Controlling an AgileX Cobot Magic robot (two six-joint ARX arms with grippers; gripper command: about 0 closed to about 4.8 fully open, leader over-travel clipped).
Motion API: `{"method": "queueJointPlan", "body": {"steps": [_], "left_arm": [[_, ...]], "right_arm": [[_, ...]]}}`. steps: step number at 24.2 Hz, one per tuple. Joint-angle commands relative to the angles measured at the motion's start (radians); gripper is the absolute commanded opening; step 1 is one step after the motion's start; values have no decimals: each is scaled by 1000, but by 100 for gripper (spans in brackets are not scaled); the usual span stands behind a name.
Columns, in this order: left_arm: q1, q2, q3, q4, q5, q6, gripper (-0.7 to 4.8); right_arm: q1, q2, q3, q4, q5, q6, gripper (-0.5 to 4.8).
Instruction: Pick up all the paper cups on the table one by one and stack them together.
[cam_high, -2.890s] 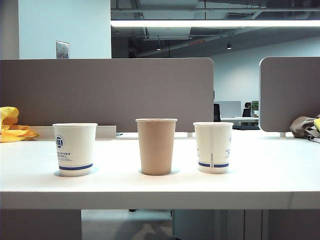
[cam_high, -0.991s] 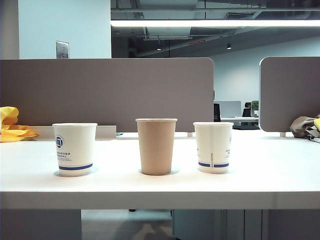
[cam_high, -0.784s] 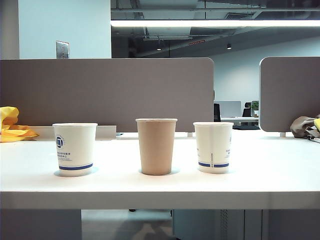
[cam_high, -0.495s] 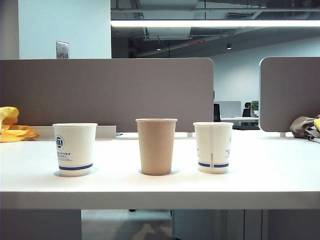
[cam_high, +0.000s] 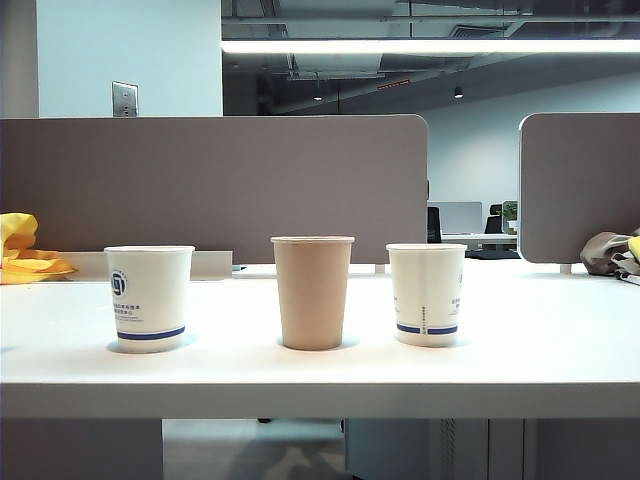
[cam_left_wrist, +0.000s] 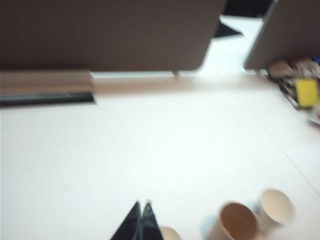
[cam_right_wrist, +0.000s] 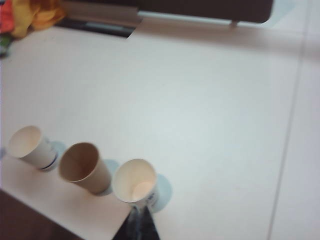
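Nothing shifted among the cups since the earlier exterior pictures; same row, same spacing. Left hand (cam_left_wrist: 141, 220): dark fingers pressed together, empty, still rising high above the table, well short of the row, a cup rim barely in view past the fingertips. Right hand (cam_right_wrist: 137, 225): likewise pinched shut on nothing, high above and away from the right-hand white tapered paper cup with blue band (cam_high: 426, 294). Outward from there, taking the plain tan-brown, taller paper cup (cam_high: 312, 292) as landmark: upright at mid-row, apart from both neighbours; left-hand white blue-banded paper cup with logo (cam_high: 149, 298) to its left. All three upright on the wide white smooth worktop (cam_high: 320, 375), none nested. Judged: stacking not yet begun; every pick and placement left to do.
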Motion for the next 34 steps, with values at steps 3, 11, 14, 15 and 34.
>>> {"method": "queueJointPlan", "body": {"steps": [3, 11, 14, 15, 34], "left_arm": [[-1, 205, 129, -108, 122, -44, -5], [-7, 388, 138, -212, 177, -111, -5], [-13, 441, 138, -264, 172, -108, -5], [-13, 453, 138, -270, 173, -107, -5], [-70, 645, 138, -465, 71, -5, 63]], "right_arm": [[73, 214, 146, -103, -7, -10, -1], [185, 533, 286, -240, 0, -6, 0], [202, 610, 302, -254, 5, -5, 8], [202, 627, 302, -258, 21, -5, 21], [239, 798, 301, -291, 109, 59, 116]]}}
